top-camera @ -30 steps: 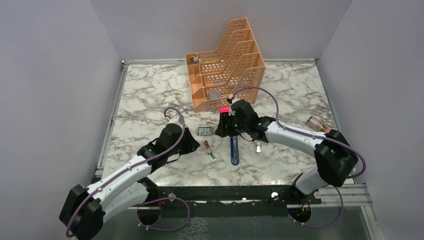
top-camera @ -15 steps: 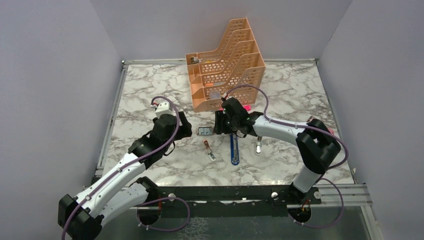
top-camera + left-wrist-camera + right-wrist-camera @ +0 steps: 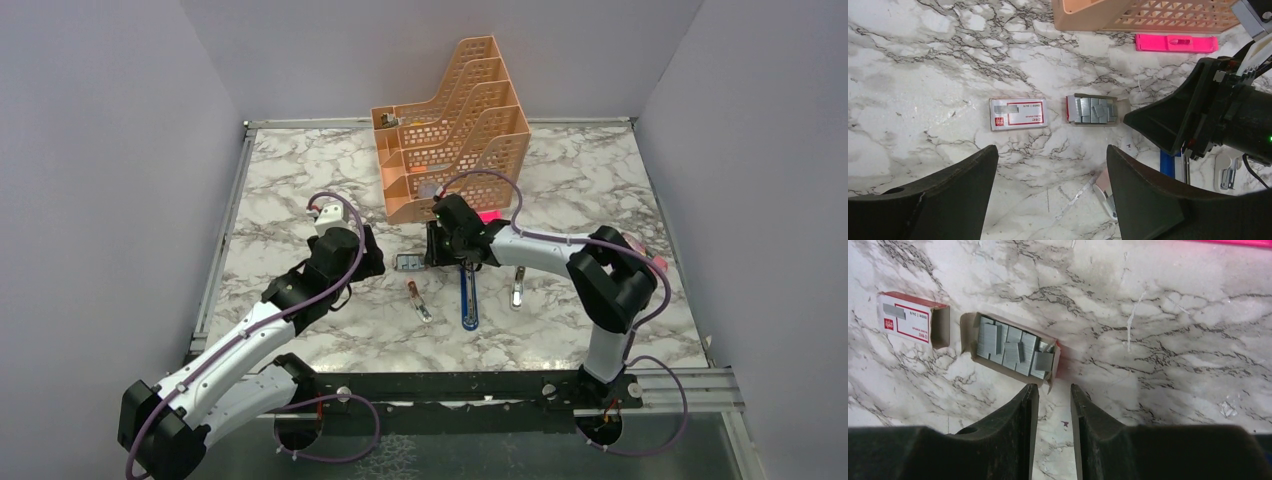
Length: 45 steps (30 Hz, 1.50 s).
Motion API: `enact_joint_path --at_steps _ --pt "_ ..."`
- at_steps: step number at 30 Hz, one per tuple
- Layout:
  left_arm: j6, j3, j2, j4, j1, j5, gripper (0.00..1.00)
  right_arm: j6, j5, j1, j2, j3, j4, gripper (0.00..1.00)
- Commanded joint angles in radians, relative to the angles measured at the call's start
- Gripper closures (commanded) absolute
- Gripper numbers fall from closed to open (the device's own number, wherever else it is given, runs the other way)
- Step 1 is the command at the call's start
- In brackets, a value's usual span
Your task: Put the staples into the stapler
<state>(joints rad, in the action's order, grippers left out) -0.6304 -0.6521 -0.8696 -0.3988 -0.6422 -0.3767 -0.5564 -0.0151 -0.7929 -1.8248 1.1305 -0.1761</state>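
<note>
The staples lie in two parts on the marble: the white box with red label (image 3: pixel 1018 113) and, to its right, its small tray of silvery staples (image 3: pixel 1093 110) (image 3: pixel 1013 352) (image 3: pixel 408 263). My left gripper (image 3: pixel 1051 152) hovers above them, wide open and empty. My right gripper (image 3: pixel 1053 390) (image 3: pixel 432 250) sits low just beside the tray's end, its jaws narrowed to a small gap with nothing between them. The blue stapler (image 3: pixel 468 295) (image 3: pixel 1166 163) lies lengthwise below the right gripper, partly hidden by it in the left wrist view.
An orange file rack (image 3: pixel 450 130) stands behind the work area, with a bright-pink bar (image 3: pixel 1175 43) at its foot. A peach-pink piece (image 3: pixel 417 298) lies left of the stapler and a small white piece (image 3: pixel 517 292) to its right.
My left gripper opened wide and drew back up and left from the staples. The right gripper slid left toward the tray and its jaws narrowed.
</note>
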Motion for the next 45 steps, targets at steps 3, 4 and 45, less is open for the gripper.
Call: enact_joint_path --at_steps 3,4,45 --pt "0.012 0.007 -0.008 0.012 0.004 -0.018 0.2 0.005 -0.02 -0.007 -0.063 0.058 0.025 0.7" --pt "0.012 0.008 -0.009 0.014 0.004 -0.019 0.2 0.007 -0.021 -0.008 -0.067 0.064 0.023 0.71" --pt "0.023 0.008 -0.037 0.022 0.006 -0.008 0.19 0.119 -0.205 -0.012 0.029 0.089 -0.098 0.66"
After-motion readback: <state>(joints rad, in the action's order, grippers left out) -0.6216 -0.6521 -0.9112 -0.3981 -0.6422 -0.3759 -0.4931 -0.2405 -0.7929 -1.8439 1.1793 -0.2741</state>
